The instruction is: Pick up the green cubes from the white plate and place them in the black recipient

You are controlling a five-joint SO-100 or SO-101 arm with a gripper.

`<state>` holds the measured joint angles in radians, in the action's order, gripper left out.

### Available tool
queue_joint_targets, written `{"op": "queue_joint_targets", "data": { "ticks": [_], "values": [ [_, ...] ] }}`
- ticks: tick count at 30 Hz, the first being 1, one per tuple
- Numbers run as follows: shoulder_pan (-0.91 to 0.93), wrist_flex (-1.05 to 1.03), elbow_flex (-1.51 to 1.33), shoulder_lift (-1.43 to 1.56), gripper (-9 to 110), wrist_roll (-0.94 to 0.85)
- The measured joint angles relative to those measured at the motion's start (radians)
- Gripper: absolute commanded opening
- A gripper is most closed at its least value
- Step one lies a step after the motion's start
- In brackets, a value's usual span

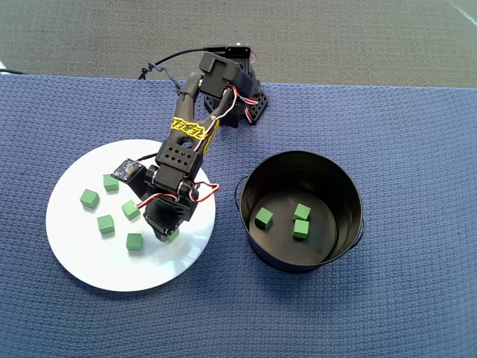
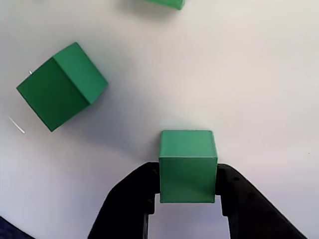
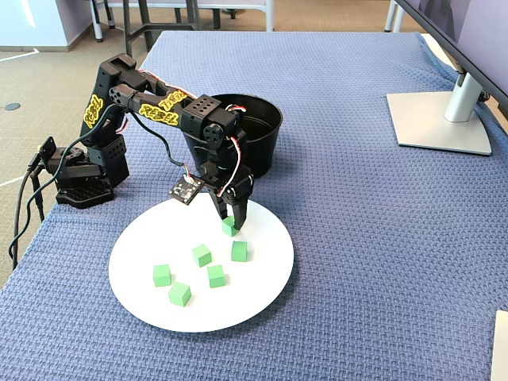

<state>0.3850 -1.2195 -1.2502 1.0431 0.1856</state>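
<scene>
A glossy round white plate [image 1: 82,253] is sitting on a woven blue cloth [image 1: 417,149], with a straight-walled black metal pot [image 1: 302,165] just beside it on the right in the overhead view. Small matte green cubes are being seen in two places: five loose on the plate [image 3: 201,255], three inside the pot [image 1: 264,218]. The gripper [image 2: 187,199] is lowered onto the plate, its jaws narrowed to one cube's width and pressing both side faces of a sixth cube [image 2: 188,165]. That cube is resting square between the fingers [image 2: 130,204], top face level, edges lined up with the jaws; being a cube, no long axis is shown. A neighbouring cube [image 2: 61,85] is lying rotated, well apart. A grey monitor stand [image 3: 440,119] is standing on the cloth's far side in the fixed view.
</scene>
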Motion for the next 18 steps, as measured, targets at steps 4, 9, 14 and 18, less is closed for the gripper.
{"op": "queue_joint_targets", "data": {
  "ticks": [4,9,14,18],
  "values": [
    [0.000,0.012,-0.017,0.003,0,0.000],
    [0.037,0.041,-0.137,0.158,0,0.009],
    [0.041,0.037,-0.241,0.486,0,0.009],
    [-0.044,-0.020,-0.308,0.730,0,0.009]
  ]
}}
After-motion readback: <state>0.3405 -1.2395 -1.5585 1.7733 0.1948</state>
